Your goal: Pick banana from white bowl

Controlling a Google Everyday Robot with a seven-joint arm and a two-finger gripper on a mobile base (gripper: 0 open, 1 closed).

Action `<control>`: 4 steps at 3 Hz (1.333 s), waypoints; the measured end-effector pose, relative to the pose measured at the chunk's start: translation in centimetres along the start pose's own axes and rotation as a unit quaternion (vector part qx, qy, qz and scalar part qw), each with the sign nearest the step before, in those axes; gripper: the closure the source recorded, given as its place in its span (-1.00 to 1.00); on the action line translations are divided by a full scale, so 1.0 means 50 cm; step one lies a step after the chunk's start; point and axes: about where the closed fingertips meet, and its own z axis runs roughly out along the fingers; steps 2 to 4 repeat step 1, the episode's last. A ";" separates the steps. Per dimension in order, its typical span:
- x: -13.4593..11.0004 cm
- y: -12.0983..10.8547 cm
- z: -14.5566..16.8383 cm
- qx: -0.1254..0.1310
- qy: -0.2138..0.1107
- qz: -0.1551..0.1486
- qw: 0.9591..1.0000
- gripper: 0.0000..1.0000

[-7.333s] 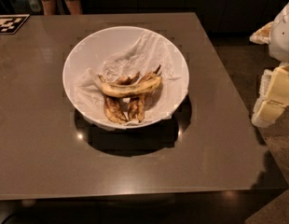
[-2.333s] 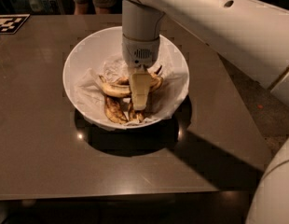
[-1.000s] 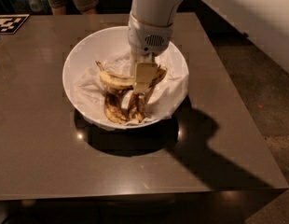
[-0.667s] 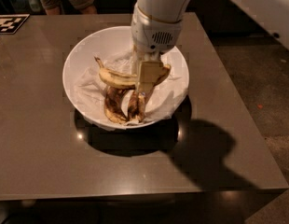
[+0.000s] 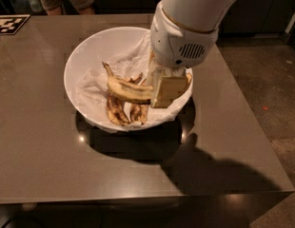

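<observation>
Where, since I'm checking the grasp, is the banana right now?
Centre of the camera view, over the white bowl: the banana sits above the darker bananas, one end clamped in the gripper.

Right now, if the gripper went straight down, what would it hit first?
Probably the crumpled paper lining the white bowl, right below the gripper, which holds the banana by one end; depth is unclear.

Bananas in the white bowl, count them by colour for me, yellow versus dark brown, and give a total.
Yellow banana: 1, held by the claw at the right side of the white bowl.
Dark brown bananas: 2 clearly seen, more may be hidden.
Total: 3 in plain view.
</observation>
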 end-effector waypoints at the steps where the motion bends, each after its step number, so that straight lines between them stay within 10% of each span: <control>1: 0.001 0.008 -0.006 0.004 0.002 0.000 1.000 1.00; 4: 0.001 0.008 -0.006 0.004 0.002 0.000 1.000 1.00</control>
